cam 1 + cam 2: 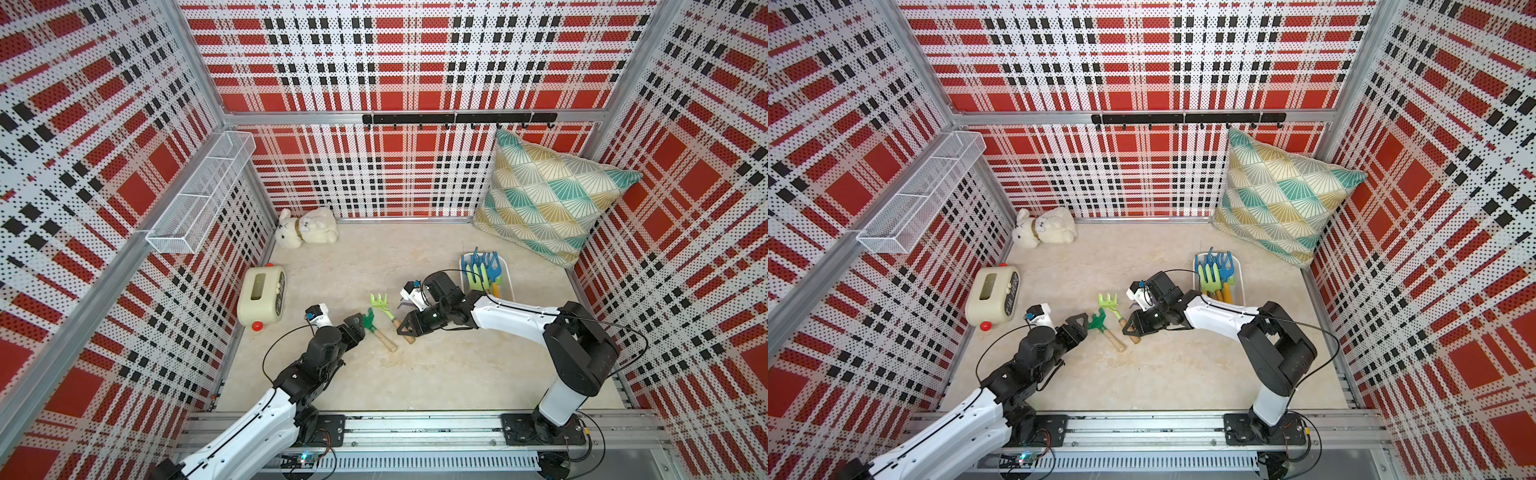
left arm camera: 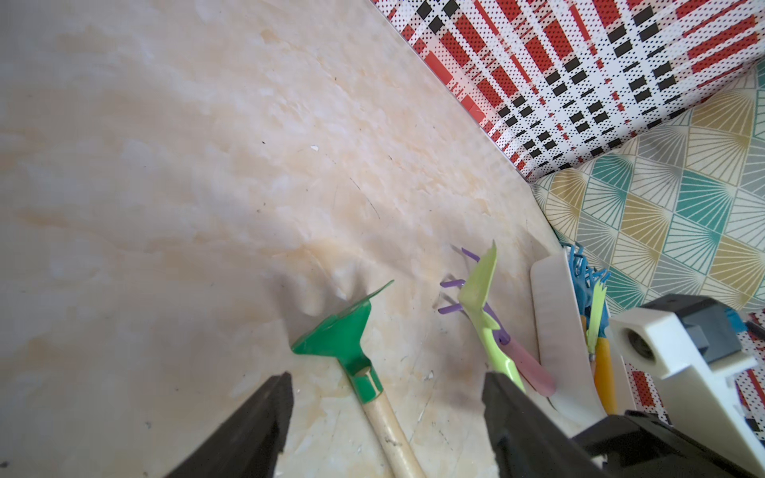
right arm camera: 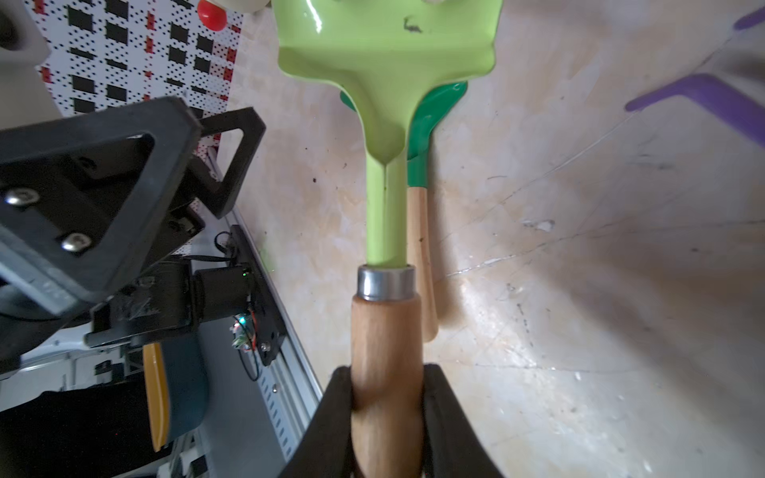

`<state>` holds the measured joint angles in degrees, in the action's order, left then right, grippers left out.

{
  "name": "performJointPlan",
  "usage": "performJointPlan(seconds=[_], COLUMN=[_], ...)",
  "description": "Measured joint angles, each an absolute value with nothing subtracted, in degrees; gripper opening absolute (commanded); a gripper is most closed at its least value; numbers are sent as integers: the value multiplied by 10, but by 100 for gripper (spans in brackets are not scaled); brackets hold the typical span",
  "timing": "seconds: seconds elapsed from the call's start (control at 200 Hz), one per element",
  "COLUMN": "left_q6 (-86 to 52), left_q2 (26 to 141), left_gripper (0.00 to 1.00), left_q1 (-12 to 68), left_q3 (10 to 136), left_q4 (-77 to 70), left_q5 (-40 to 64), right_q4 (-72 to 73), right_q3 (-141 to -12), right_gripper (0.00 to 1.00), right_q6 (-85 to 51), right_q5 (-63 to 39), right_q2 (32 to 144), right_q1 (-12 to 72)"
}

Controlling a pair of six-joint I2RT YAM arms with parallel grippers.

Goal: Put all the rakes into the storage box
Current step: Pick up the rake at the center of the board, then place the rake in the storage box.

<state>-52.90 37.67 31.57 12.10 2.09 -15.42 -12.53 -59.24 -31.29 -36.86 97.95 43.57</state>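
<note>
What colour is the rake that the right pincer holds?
The wooden-handled rake has a light green head; clearest in the right wrist view.

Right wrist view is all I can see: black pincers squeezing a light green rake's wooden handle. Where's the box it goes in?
Observer: The storage box sits on the robot's right, before the cushion, with several rakes already inside.
Operator: And the black claw alongside?
Observer: That's the left gripper, open; the dark green rake shows between its fingers, ungripped.
Operator: Those purple prongs?
Observer: A purple rake with a pink handle, lying beside the box.
</note>
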Motion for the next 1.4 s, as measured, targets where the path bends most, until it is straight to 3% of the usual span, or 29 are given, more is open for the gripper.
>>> performJointPlan(seconds=[0.471,0.701,0.997,1.403], left_q6=[-498,-498,-503,-515], left_q2=[433,405,368,354], left_gripper=[78,78,78,78], left_q1=[293,292,292,297], left_q3=[121,121,121,121], left_q4=[-27,-30,-14,-4], left_q5=[-119,-118,-120,-125], right_q4=[-73,-162,-265,-332], right_q3=[-601,-641,-601,-573], right_gripper=[0,0,0,0], right_q6=[-390,-357,-308,-253], right_q5=[-450,-314,-105,58], right_q2=[954,907,770,783], right_q1=[424,387,266,208])
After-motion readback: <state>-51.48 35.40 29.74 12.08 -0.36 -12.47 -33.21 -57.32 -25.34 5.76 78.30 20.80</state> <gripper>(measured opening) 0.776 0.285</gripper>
